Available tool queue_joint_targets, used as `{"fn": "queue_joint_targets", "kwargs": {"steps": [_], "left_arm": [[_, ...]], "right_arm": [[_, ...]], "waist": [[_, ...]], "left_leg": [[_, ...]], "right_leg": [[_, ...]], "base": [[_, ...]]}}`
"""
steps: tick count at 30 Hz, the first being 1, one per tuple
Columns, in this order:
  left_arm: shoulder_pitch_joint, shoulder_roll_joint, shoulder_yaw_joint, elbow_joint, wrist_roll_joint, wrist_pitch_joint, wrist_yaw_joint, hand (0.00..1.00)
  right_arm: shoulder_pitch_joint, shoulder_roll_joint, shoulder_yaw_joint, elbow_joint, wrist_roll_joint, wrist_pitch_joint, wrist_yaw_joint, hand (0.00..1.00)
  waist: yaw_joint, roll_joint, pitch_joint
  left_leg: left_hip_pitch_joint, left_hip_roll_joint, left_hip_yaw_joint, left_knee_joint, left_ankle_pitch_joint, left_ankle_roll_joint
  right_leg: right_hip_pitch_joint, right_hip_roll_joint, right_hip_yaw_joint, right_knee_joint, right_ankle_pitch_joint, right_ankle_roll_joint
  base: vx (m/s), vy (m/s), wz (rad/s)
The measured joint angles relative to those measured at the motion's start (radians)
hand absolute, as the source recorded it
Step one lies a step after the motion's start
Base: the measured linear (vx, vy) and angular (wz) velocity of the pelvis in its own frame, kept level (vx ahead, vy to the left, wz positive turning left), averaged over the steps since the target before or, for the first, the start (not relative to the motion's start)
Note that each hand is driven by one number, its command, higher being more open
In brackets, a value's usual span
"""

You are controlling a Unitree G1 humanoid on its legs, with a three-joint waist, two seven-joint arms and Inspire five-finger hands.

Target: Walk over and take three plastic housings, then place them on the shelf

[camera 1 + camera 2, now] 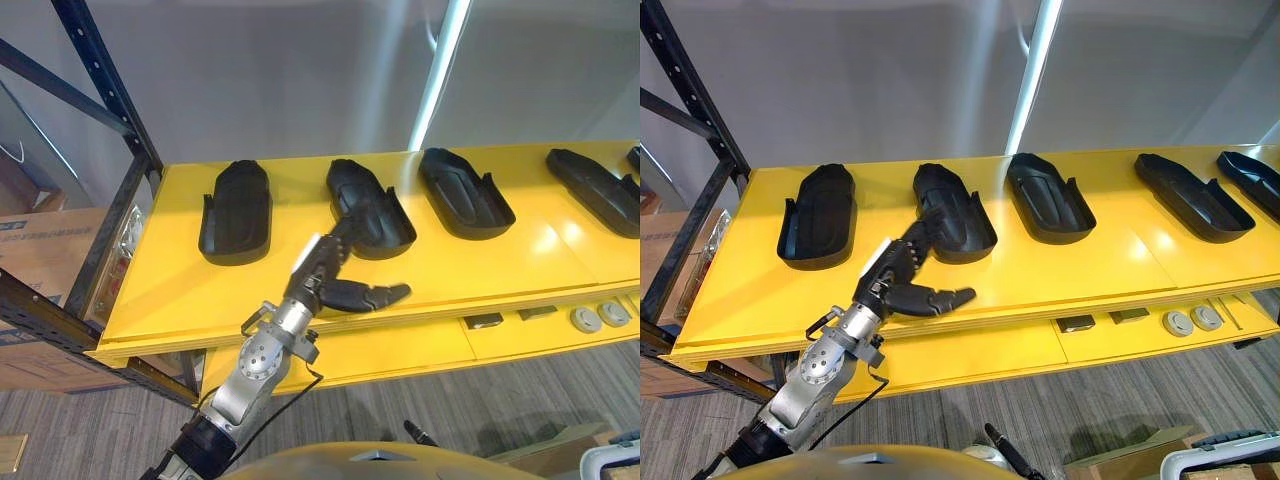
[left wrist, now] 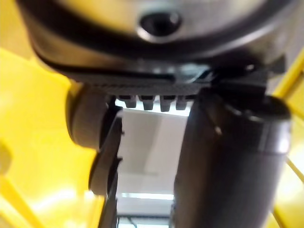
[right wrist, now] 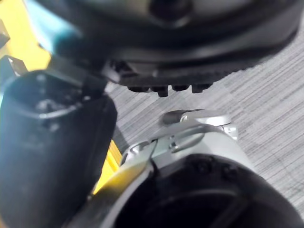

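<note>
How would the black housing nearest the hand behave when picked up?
Probably stiff: the housing keeps a moulded shape with raised walls. Likely light, being a hollow, open shell. Unlikely to roll, since it lies flat on the yellow shelf.

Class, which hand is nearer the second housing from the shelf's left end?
Left: the left hand has its fingers at that housing; the right hand hangs over grey floor.

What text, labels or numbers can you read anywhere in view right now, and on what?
No text can be read.
Cardboard box: dark print on its side, too blurred to read.
Metal plate on the left end of the shelf: marks too small to read.
Plastic housings: no markings visible.
</note>
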Motion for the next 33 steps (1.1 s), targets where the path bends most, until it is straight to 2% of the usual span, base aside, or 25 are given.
{"fn": "queue_joint_targets", "kwargs": {"steps": [5,6,7,11,22,25,27,30,33], "left_arm": [[-0.001,0.012,-0.062,-0.077,0.001,-0.015,-0.192,1.00],[-0.004,0.013,-0.065,-0.083,0.002,-0.015,-0.208,1.00],[-0.013,0.013,-0.069,-0.095,-0.001,-0.008,-0.257,1.00],[-0.045,0.013,-0.078,-0.109,-0.006,0.035,-0.356,1.00],[-0.065,0.045,-0.104,-0.109,-0.043,0.166,-0.461,1.00],[-0.064,0.052,-0.137,-0.109,-0.042,0.166,-0.457,1.00],[-0.063,0.061,-0.159,-0.109,-0.041,0.166,-0.420,1.00],[-0.043,0.090,-0.158,-0.109,-0.033,0.157,-0.313,1.00],[0.040,0.083,-0.109,-0.108,-0.035,0.109,-0.105,1.00]], "right_arm": [[-0.009,-0.013,-0.001,0.019,-0.002,-0.014,0.000,1.00],[-0.008,-0.014,-0.003,0.020,-0.002,-0.014,0.000,1.00],[-0.007,-0.016,-0.008,0.021,-0.002,-0.017,0.000,1.00],[-0.011,-0.026,-0.009,0.038,-0.018,-0.018,0.000,1.00],[-0.016,-0.028,-0.008,0.039,-0.018,-0.016,0.000,1.00],[-0.016,-0.028,-0.006,0.039,-0.018,-0.020,-0.005,1.00],[-0.027,-0.028,-0.001,0.038,-0.018,-0.021,-0.012,1.00],[-0.034,-0.027,0.011,0.038,-0.019,-0.040,-0.042,1.00],[-0.033,-0.027,0.045,0.029,-0.018,-0.070,-0.070,1.00]], "waist": [[0.001,0.018,-0.015],[0.001,0.018,-0.016],[0.000,0.026,-0.022],[0.000,0.036,-0.030],[0.000,0.037,-0.031],[0.001,0.037,-0.032],[-0.001,0.038,-0.032],[-0.007,0.039,-0.032],[-0.012,0.038,-0.032]], "left_leg": [[-0.006,0.000,0.023,-0.003,-0.006,-0.001],[-0.007,0.000,0.025,-0.003,-0.006,-0.001],[-0.006,0.000,0.030,-0.003,-0.007,0.000],[-0.007,0.000,0.041,-0.003,-0.010,0.000],[-0.007,0.000,0.051,-0.001,-0.014,0.000],[-0.007,0.000,0.053,-0.001,-0.016,0.000],[-0.005,-0.001,0.054,0.000,-0.017,0.000],[-0.004,-0.001,0.055,0.000,-0.017,0.000],[-0.003,-0.001,0.053,0.000,-0.017,0.000]], "right_leg": [[-0.019,0.001,0.030,-0.001,0.002,0.003],[-0.020,0.001,0.032,0.000,0.002,0.004],[-0.023,0.001,0.038,0.000,0.003,0.005],[-0.031,0.002,0.052,0.002,0.006,0.008],[-0.036,0.003,0.060,0.002,0.006,0.008],[-0.037,0.003,0.060,0.002,0.006,0.008],[-0.037,0.003,0.060,0.002,0.007,0.008],[-0.037,0.003,0.057,0.002,0.007,0.007],[-0.037,0.003,0.053,0.002,0.006,0.006]], "base": [[-0.01,0.004,-0.10],[-0.01,0.009,-0.16],[-0.01,0.007,-0.07],[0.00,0.004,-0.08],[0.00,0.000,-0.01],[0.00,0.000,0.00],[0.00,-0.003,-0.02],[0.00,0.000,0.00],[0.00,0.000,0.00]]}}
